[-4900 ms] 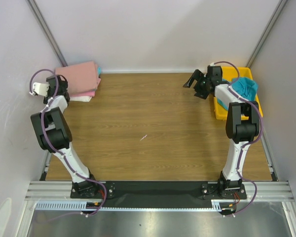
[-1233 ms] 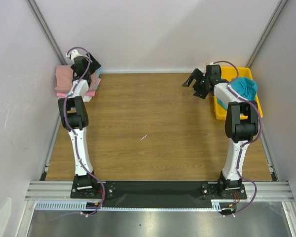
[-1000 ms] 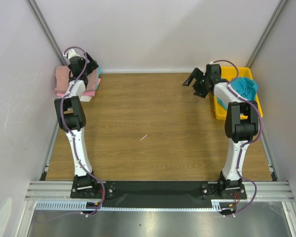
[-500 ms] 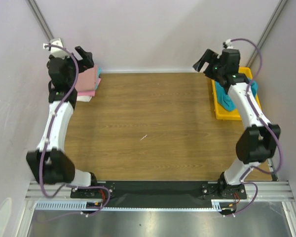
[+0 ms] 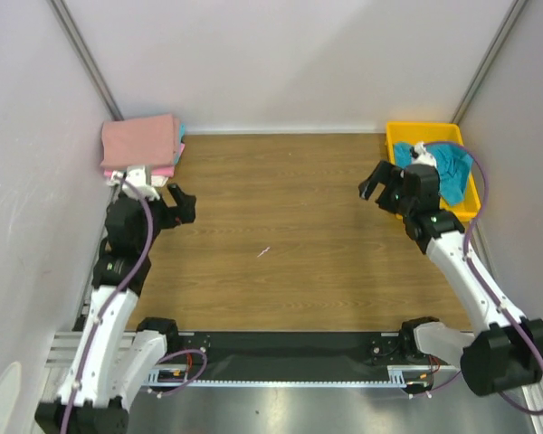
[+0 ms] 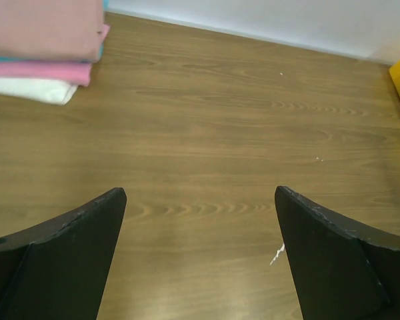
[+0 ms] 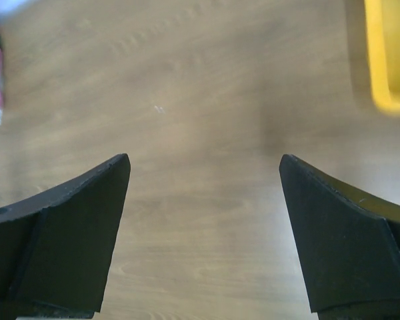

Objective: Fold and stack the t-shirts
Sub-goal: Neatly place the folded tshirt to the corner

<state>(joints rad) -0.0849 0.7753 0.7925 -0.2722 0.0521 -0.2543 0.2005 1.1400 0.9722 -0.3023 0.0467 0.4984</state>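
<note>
A stack of folded t-shirts [image 5: 141, 145] lies in the far left corner, a dusty-pink one on top, with teal, bright pink and white edges below. The stack also shows in the left wrist view [image 6: 47, 47]. A crumpled teal t-shirt [image 5: 449, 165] lies in the yellow tray [image 5: 407, 136] at the far right. My left gripper [image 5: 179, 204] is open and empty, in front of the stack, above the table [image 6: 200, 200]. My right gripper [image 5: 376, 185] is open and empty, left of the tray, over bare wood [image 7: 203, 200].
The wooden table [image 5: 281, 235] is bounded by white walls at the back and sides. A small white scrap [image 5: 263, 251] lies near the middle. A black bar and metal rail run along the near edge.
Both arms have pulled back from the far corners toward the near side and risen. The left gripper left the stack; the right gripper is still left of the tray. The stack now shows uncovered.
</note>
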